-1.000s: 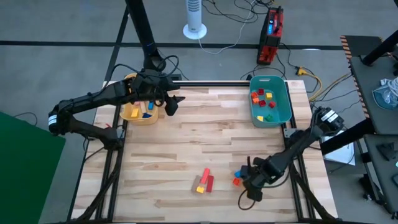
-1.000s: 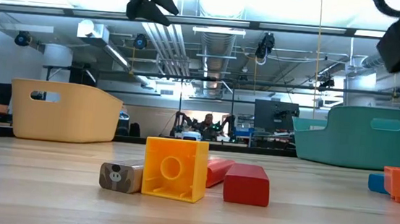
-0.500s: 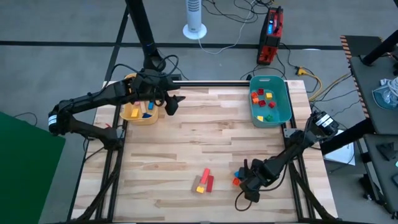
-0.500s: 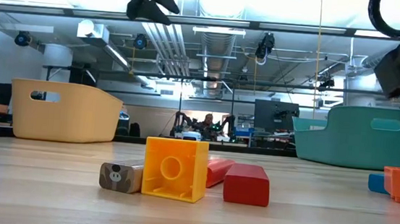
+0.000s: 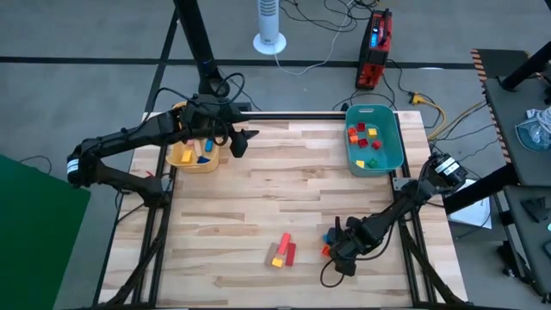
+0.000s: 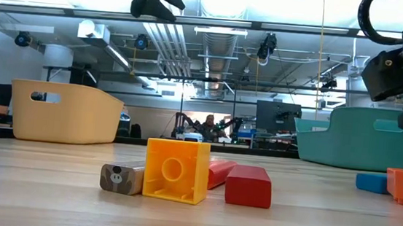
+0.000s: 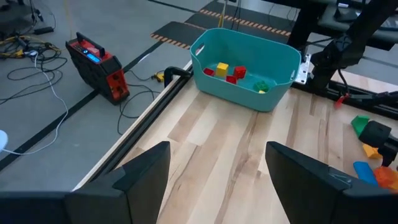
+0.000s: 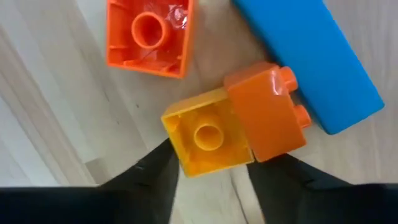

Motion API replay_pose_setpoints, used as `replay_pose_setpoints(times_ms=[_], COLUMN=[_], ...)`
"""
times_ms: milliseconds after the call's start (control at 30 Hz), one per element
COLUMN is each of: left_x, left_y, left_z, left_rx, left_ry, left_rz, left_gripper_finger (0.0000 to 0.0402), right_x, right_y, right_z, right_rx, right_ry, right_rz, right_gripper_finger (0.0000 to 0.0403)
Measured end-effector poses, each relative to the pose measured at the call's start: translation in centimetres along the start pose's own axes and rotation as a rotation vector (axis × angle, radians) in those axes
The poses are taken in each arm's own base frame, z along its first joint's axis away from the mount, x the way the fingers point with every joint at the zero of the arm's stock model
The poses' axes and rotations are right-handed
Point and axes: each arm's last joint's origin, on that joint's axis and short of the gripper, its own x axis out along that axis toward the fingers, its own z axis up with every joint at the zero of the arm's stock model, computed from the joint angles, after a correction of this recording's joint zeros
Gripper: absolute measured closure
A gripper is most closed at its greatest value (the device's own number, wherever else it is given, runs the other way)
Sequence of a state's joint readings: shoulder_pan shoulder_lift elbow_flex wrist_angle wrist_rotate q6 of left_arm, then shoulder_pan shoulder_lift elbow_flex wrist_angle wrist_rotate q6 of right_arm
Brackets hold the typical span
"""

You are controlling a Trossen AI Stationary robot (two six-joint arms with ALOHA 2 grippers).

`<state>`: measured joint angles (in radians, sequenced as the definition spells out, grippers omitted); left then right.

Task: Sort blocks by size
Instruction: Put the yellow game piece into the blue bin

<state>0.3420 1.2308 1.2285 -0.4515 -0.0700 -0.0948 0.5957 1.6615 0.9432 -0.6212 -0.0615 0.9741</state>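
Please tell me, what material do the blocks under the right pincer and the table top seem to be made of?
The yellow block and the orange block look like moulded plastic: smooth, slightly glossy, hollow with a round tube inside. The blue block seems to be the same plastic, with a plainer face. The table top looks like pale wood, with plank seams and grain; its finish I cannot tell.

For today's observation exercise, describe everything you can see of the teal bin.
The teal bin looks like smooth plastic, oval with rounded walls, a rolled rim and a handle slot. It stands upright at the table's far right corner, open-topped, holding small red, yellow and green blocks. Neither gripper touches it; the left gripper is by the yellow bin.
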Motion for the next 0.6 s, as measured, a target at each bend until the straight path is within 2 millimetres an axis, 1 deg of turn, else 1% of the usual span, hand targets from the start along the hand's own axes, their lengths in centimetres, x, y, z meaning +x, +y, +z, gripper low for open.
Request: replay_pose_setpoints(times_ms=[133, 233, 300, 400, 500, 600], left_x=[0.0, 0.0, 0.0, 0.0, 0.0, 0.0], left_y=[0.0, 0.0, 0.0, 0.0, 0.0, 0.0], left_z=[0.0, 0.0, 0.0, 0.0, 0.0, 0.0], left_rx=[0.001, 0.015, 0.022, 0.024, 0.025, 0.025], left_ry=[0.0, 0.0, -0.001, -0.001, 0.0, 0.002], left_rz=[0.0, 0.0, 0.0, 0.0, 0.0, 0.0], left_gripper_finger=[0.0151, 0.0151, 0.0151, 0.0151, 0.0151, 0.0151], right_x=[-0.1, -0.5, -1.2, -2.8, -3.7, -4.8], right_y=[0.1, 0.1, 0.2, 0.2, -0.3, -1.1], right_z=[0.1, 0.1, 0.2, 0.1, 0.1, 0.9], right_rx=[-0.024, -0.049, -0.05, -0.046, -0.023, 0.005], right_ry=[-0.023, -0.043, -0.066, -0.093, -0.116, -0.179], right_rz=[0.01, 0.015, 0.043, 0.082, 0.075, 0.069], right_gripper_finger=[0.0286, 0.0324, 0.0347, 0.0381, 0.039, 0.0391])
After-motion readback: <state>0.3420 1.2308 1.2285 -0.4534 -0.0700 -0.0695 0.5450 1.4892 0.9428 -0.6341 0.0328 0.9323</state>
